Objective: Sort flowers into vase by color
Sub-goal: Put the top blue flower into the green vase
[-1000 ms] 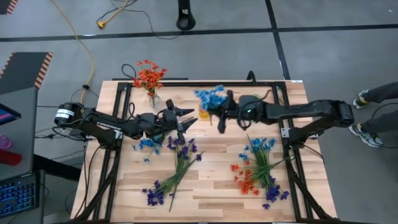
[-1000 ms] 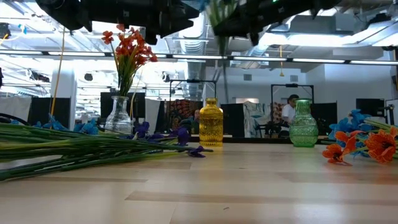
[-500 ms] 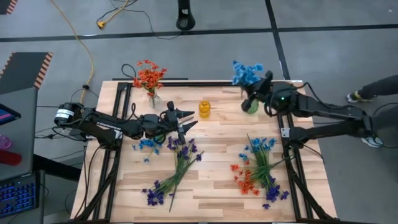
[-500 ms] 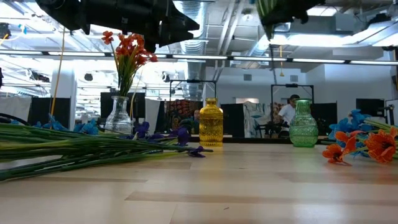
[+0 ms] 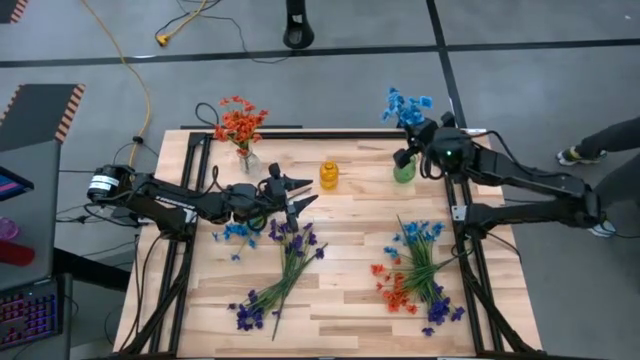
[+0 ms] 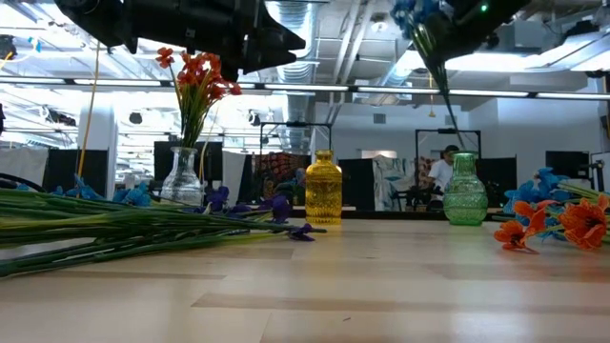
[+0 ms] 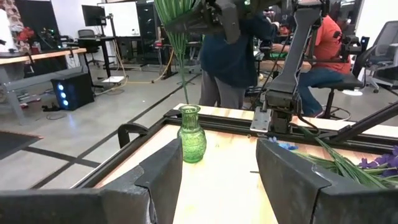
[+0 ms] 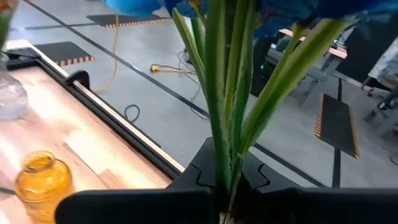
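- Right gripper (image 5: pixel 423 140) is clamped on a blue sprig (image 5: pixel 403 105), holding it above the green vase (image 5: pixel 403 172) at the table's far right; the stem tips reach the vase's mouth.
- Left gripper (image 5: pixel 298 195) hovers with fingers spread, holding nothing, above the purple flowers (image 5: pixel 285 262).
- Orange flowers (image 5: pixel 238 122) stand in the clear vase (image 5: pixel 246 160).
- Yellow vase (image 5: pixel 329 175) stands between the two.
- Mixed sprigs (image 5: pixel 415 265) lie front right.

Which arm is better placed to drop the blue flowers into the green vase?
Right. The right gripper is shut on the blue flowers, right over the green vase. The left gripper hangs open and empty near the table's middle.
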`<control>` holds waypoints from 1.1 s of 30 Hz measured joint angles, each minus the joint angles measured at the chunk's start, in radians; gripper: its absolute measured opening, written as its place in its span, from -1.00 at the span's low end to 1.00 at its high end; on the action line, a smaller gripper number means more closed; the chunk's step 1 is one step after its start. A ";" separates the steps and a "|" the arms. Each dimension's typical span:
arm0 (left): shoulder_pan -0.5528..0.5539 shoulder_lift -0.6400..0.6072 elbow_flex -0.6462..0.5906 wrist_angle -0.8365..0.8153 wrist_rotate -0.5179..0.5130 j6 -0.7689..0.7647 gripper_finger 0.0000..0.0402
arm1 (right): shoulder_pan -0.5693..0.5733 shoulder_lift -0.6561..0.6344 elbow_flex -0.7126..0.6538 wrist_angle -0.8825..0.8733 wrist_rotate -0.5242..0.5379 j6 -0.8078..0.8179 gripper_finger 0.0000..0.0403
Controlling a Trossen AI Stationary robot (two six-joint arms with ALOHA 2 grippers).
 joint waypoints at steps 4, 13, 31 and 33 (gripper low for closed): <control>0.000 0.000 0.000 0.000 0.000 0.000 -0.04 | -0.030 0.000 -0.049 0.029 0.000 0.009 -0.82; 0.000 0.000 0.000 0.000 0.000 -0.007 -0.04 | -0.043 0.000 -0.142 0.140 0.000 0.048 -0.82; 0.000 0.000 0.000 0.001 0.000 -0.008 -0.04 | -0.042 0.000 -0.386 0.378 0.061 0.132 -0.82; 0.000 0.000 0.000 0.001 0.000 -0.008 -0.04 | -0.042 0.000 -0.400 0.380 0.063 0.135 -0.82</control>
